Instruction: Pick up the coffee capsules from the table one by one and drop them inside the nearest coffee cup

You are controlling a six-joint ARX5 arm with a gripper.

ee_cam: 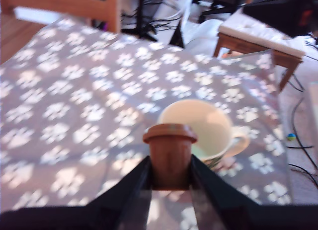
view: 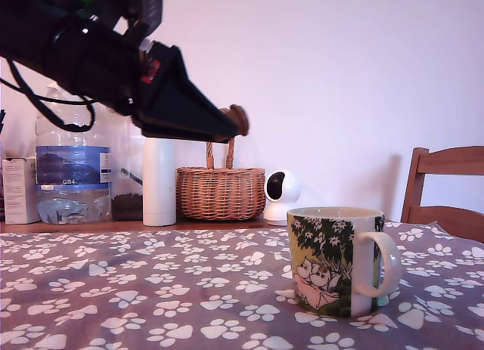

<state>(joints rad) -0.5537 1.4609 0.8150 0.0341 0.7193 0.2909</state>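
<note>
A dark-brown coffee capsule (ee_cam: 170, 153) is pinched between the black fingers of my gripper (ee_cam: 170, 173), rim end pointing away from the wrist. In the exterior view the gripper (view: 233, 125) hangs high in the air with the capsule (view: 239, 119) at its tip, up and to the exterior view's left of the cream mug (view: 336, 259) with green foliage and white figures. The mug stands upright on the paw-print cloth of the table (view: 136, 289), handle to the exterior view's right. The wrist view looks down into the mug's pale inside (ee_cam: 201, 125), just beyond the capsule. No other capsule shows.
Behind the table a shelf holds a wicker basket (view: 221, 190), a tall white bottle (view: 159, 181), a large water bottle (view: 73, 168) and a small white round camera (view: 281, 191). A wooden chair (view: 446, 191) stands at the exterior view's right.
</note>
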